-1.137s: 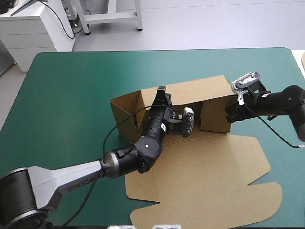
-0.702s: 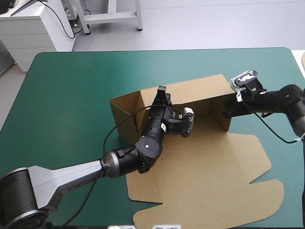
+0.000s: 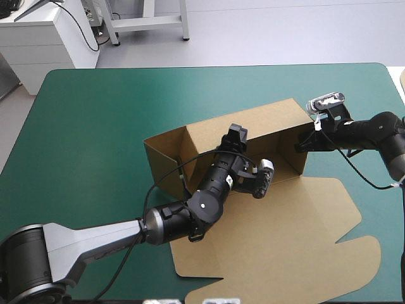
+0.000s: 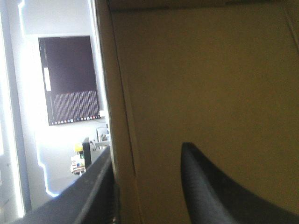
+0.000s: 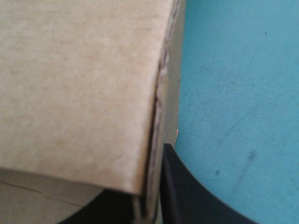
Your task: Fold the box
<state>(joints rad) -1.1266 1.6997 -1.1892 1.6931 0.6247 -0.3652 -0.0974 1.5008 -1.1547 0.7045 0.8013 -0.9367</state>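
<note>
The brown box is set mid-table on the teal-green cover, its far wall and 2 end walls raised and its lid laid flat toward the near edge. The left gripper is held inside the tray at the far wall; its black fingers are spread apart, with the wall's edge between them. The right gripper is, it seems, clamped on the right end wall's edge.
</note>
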